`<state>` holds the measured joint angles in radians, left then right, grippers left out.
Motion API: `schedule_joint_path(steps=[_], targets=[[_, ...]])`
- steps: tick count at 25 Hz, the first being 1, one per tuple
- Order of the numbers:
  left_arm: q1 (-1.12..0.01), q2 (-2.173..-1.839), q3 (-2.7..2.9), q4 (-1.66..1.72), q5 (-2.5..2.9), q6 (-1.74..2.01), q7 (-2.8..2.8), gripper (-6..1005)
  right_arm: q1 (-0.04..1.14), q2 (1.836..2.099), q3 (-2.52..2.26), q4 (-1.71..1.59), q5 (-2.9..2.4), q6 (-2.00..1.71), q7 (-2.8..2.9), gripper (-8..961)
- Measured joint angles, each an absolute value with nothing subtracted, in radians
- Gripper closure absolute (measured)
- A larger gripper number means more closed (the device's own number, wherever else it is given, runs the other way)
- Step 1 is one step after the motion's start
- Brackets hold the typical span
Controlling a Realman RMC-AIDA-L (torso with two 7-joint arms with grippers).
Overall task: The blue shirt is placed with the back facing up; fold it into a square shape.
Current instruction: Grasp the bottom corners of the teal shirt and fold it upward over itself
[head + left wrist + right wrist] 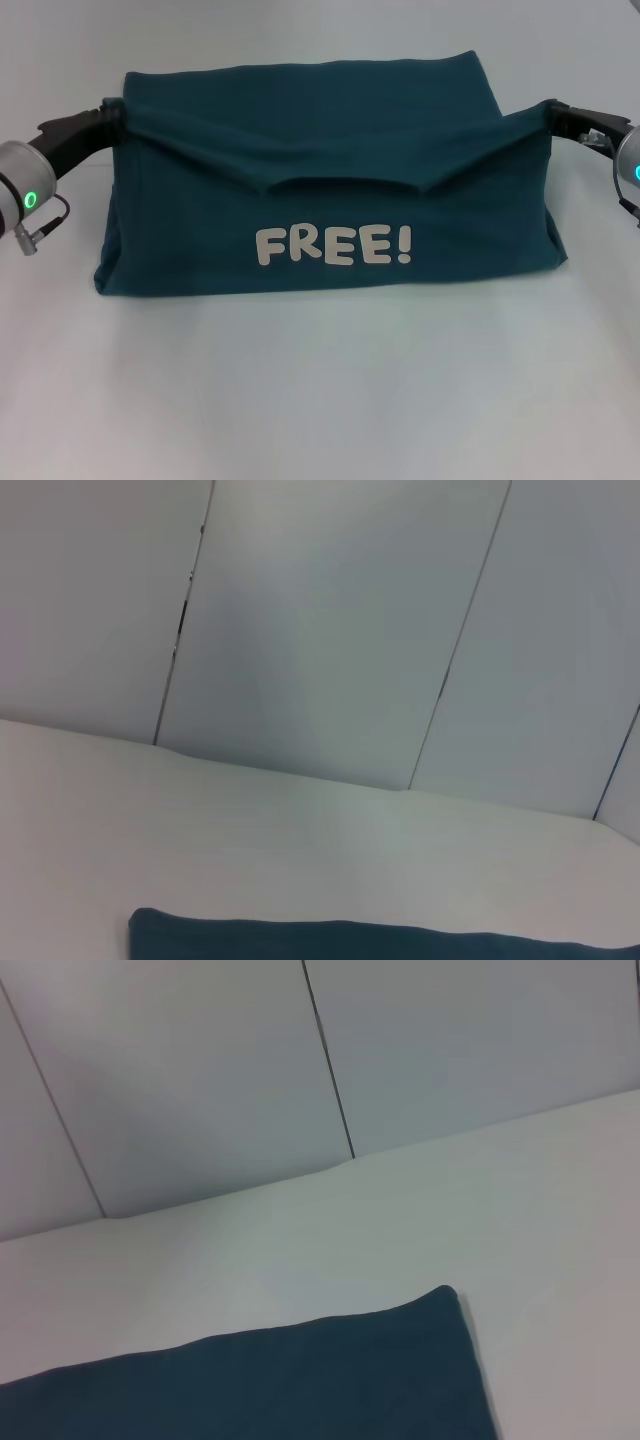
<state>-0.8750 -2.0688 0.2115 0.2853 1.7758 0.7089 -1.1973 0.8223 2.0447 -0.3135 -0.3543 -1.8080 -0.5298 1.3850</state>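
The big dark teal-blue cotton T-shirt [330, 190] is spread on the white table [320, 400], held between the left gripper [112, 118] and the right gripper [548, 112].

One blue shirt [330, 170] on show, and it carries one line of white lettering [333, 245], the single word "FREE!". Two tools are in the count: the left tool [112, 117] pinched on the shirt's left upper corner, the right tool [552, 115] pinched on its right upper corner. Under the shirt there is one white tabletop [320, 400], and behind the shirt the wrist views pick out several wall panels [330, 630].
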Motion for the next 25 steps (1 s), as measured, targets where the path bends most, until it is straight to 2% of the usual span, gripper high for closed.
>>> schedule_joint_path(steps=[8,18,23,25], targets=[[-0.876,-2.073,0.211,0.284,1.775,0.697,-1.178,985,0.824,2.044,-0.32,-0.339,-1.783,-0.517,1.36,911],[-0.878,-2.095,0.213,0.287,1.774,0.682,-1.162,986,0.84,2.054,-0.346,-0.321,-1.784,-0.481,1.343,892],[-0.871,-2.106,0.205,0.295,1.77,0.673,-1.144,862,0.836,2.06,-0.399,-0.324,-1.783,-0.479,1.337,882],[-0.867,-2.106,0.203,0.295,1.757,0.661,-1.145,821,0.833,2.06,-0.399,-0.327,-1.783,-0.483,1.337,722]])
